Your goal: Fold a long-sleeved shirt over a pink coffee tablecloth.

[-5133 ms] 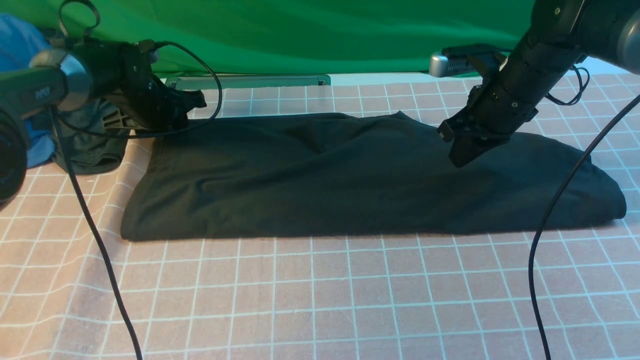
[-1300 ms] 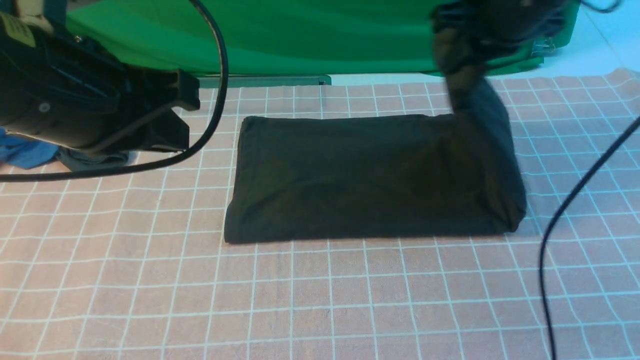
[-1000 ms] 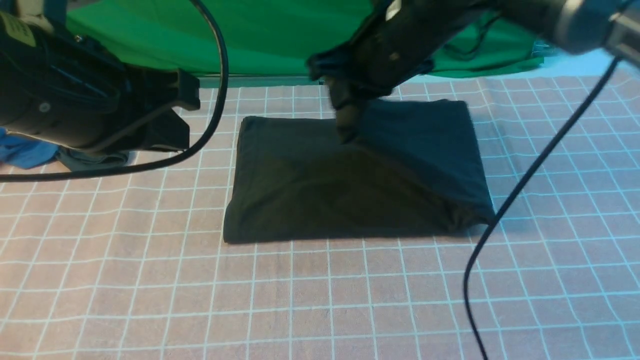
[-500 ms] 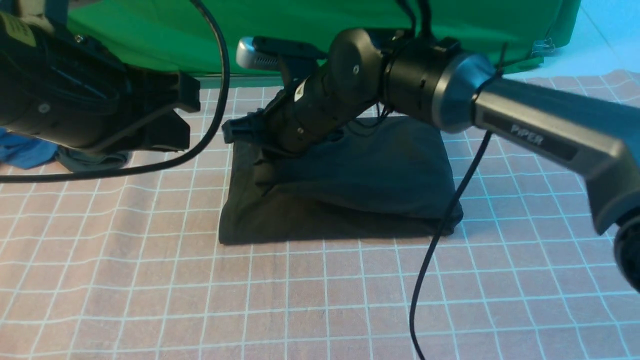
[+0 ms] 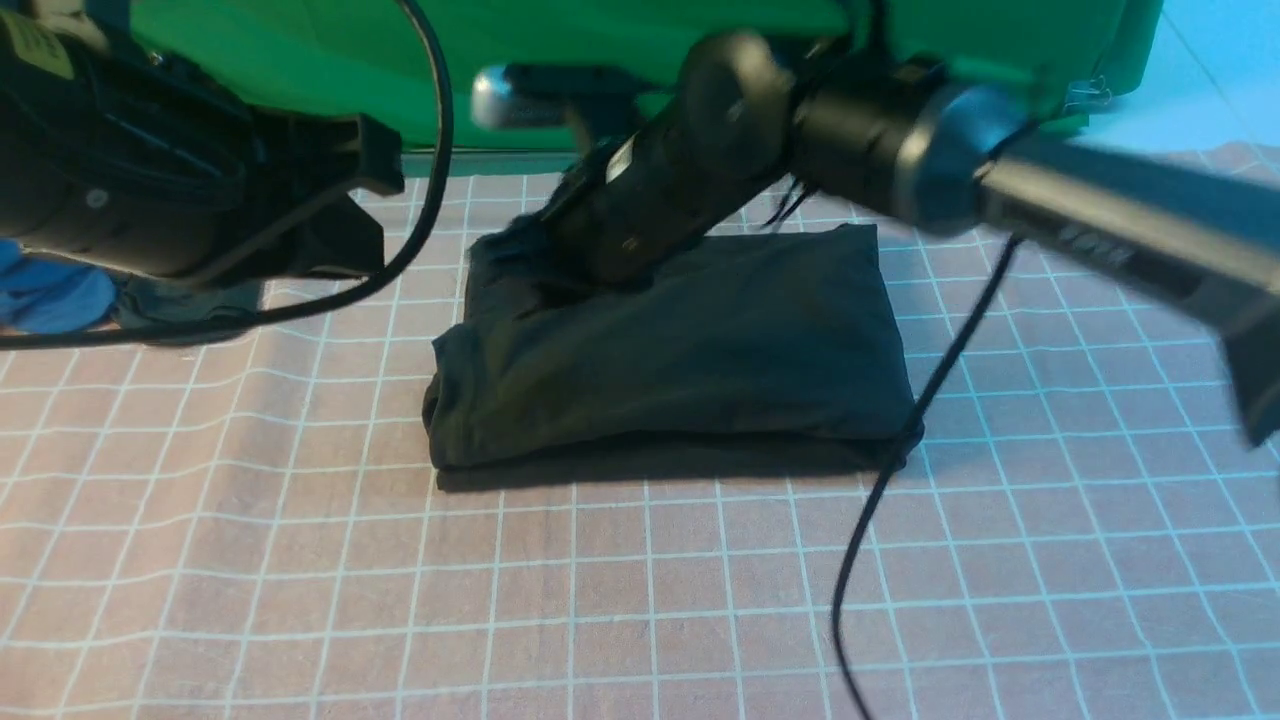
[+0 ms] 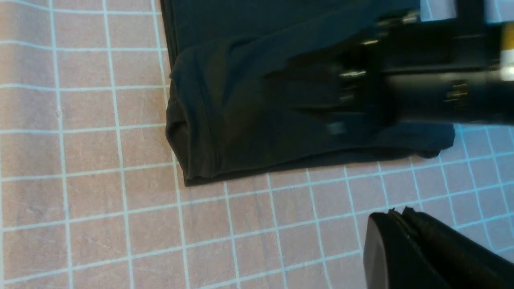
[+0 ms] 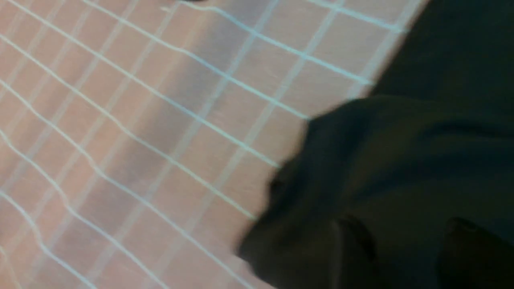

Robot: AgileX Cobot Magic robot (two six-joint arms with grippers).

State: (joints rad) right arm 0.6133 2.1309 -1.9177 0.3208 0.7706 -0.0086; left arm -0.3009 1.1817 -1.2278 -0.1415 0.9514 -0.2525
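The black long-sleeved shirt (image 5: 690, 350) lies folded into a compact rectangle on the pink coffee tablecloth (image 5: 640, 600), its thick doubled edge (image 6: 192, 132) toward the left. My right arm reaches across from the right, and my right gripper (image 5: 525, 250) sits low over the shirt's far left corner. In the right wrist view its fingers (image 7: 353, 245) stand apart over the black cloth, so my right gripper (image 7: 405, 241) is open, with nothing clamped that I can see. My left gripper (image 6: 397, 210) is shut and empty, hovering over bare tablecloth beside the shirt.
A green cloth (image 5: 600, 60) hangs along the back. A blue garment (image 5: 50, 295) and a dark grey one (image 5: 190, 305) lie bunched at the far left behind my left arm (image 5: 180, 190). A black cable (image 5: 870, 540) dangles in front of the shirt's right end.
My right arm swung from right to left with the shirt's right half, laying it over the left half. Its jaws have now parted. The left arm has risen and moved aside, and its gripper has closed.
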